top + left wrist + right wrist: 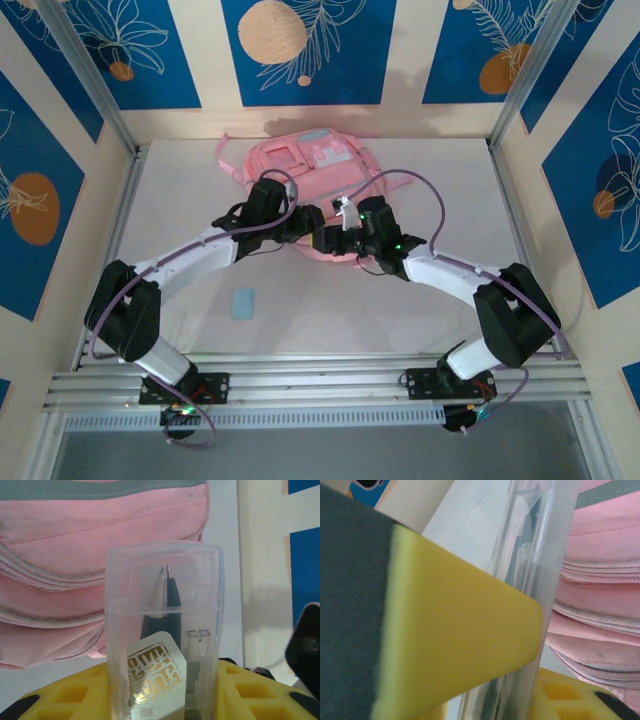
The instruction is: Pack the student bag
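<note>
- The bag (300, 165) is laid flat at the far middle of the table (450, 200). It's soft, floppy fabric and probably light, so it's best grabbed by a strap or zip edge.
- A clear pen box (165, 625) is held just off its near edge.
- The box is clamped by the left gripper (161, 697), and seemingly by the right gripper (542, 672) too.

Centre's jammed: the left gripper (306, 227) clamps a clear pen box (165, 630) and the right gripper (327, 238) crowds it nose to nose, both at the near edge of the student bag (305, 165) at twelve o'clock. The left arm (190, 255) slants in from eight, the right arm (450, 270) from four. Bare table (180, 200) lies open at nine and three. Six is open too, bar a small blue card (243, 303) at seven.
</note>
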Motion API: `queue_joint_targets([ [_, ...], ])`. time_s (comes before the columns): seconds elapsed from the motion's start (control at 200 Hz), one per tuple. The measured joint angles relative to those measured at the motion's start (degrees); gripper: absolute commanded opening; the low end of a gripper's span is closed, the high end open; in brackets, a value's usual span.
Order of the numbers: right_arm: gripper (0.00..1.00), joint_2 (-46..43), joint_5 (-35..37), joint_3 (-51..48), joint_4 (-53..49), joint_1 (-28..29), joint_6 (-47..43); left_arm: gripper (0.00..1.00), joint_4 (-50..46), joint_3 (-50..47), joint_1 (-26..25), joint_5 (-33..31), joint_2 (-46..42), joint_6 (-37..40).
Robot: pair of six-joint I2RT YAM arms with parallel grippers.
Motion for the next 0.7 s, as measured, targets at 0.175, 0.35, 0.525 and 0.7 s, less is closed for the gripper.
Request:
queue_joint_targets([
  [0.175,0.07,0.2,-1.86,0.0,0.33,-1.88,1.64,0.61,0.52,0.0,0.0,0.44,-0.55,0.79],
  [0.35,0.02,-0.33,-4.2,0.0,0.15,-4.59,2.64,0.7,-0.04,0.72,0.57,0.46,-1.44,3.91],
  [0.525,0.02,-3.5,-4.92,-0.04,-2.51,-8.24,2.97,0.72,-3.91,5.53,1.88,-0.74,-1.51,11.43],
  [0.7,0.03,-6.64,-4.55,-0.55,-7.89,-15.52,4.42,0.7,-9.51,14.73,2.27,-3.3,-0.37,24.17],
])
